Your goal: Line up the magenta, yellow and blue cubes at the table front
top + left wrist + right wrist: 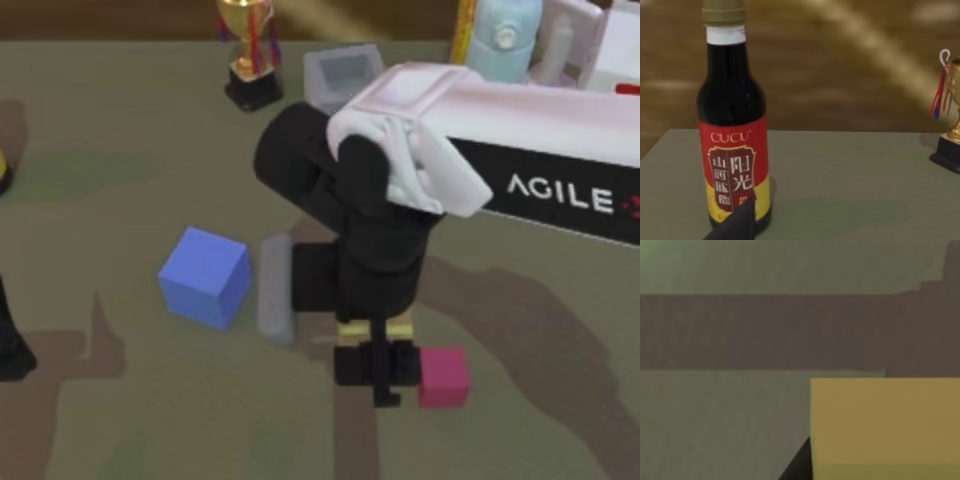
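Top view: the right gripper (378,375) hangs low over the front of the table (120,420), its jaws clenched on the yellow cube (352,329), which shows only as a pale sliver under the black wrist.
Neighbour: the magenta cube (443,376) sits just beside the jaws on the table's right, apparently touching or nearly so.
Third piece: the blue cube (205,276) rests well to the left, farther back, not yet in any row.
Background: a grey box (343,75) and a trophy (250,50) stand at the rear.
Left wrist view: a soy sauce bottle (733,120) fills the shot; a dark tip of the left gripper (737,224) pokes in at the edge, and I cannot tell how its jaws stand. The arm looks parked at the table's left.
Right wrist view: the yellow cube looms close with the table below it; whether it touches the surface cannot be told.
Risk: opening the jaws so near the magenta cube could nudge it out of line.
Second risk: if the yellow cube is released while tilted, it may settle crooked or shift against its neighbour.
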{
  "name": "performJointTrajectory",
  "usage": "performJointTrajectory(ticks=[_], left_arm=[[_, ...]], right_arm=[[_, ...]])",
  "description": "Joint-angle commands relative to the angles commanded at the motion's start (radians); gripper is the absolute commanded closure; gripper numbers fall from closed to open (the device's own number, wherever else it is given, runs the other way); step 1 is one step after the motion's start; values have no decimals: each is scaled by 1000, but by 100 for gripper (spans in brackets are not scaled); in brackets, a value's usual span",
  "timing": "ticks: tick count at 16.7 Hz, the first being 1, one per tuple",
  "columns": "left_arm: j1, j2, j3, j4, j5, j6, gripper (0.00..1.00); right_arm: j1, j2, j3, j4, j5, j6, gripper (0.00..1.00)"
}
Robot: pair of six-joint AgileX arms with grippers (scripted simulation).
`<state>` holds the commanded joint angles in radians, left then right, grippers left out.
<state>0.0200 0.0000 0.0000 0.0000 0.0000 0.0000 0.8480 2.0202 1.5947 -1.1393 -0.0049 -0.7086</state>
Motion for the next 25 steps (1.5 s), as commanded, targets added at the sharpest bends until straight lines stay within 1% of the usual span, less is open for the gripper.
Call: performJointTrajectory(ticks=[6,8,11,24,25], left_arm=[[0,0,0,0,0,0,0],[0,0,0,0,0,0,0],[0,0,0,0,0,0,0],[0,0,0,0,0,0,0],[0,0,0,0,0,0,0]], right_arm=[[3,55,-142,206,1,1,100],[5,65,-166,237,1,0,100],[5,66,-167,238,1,0,100],[5,66,-167,238,1,0,2],[5,66,-167,238,1,0,0]])
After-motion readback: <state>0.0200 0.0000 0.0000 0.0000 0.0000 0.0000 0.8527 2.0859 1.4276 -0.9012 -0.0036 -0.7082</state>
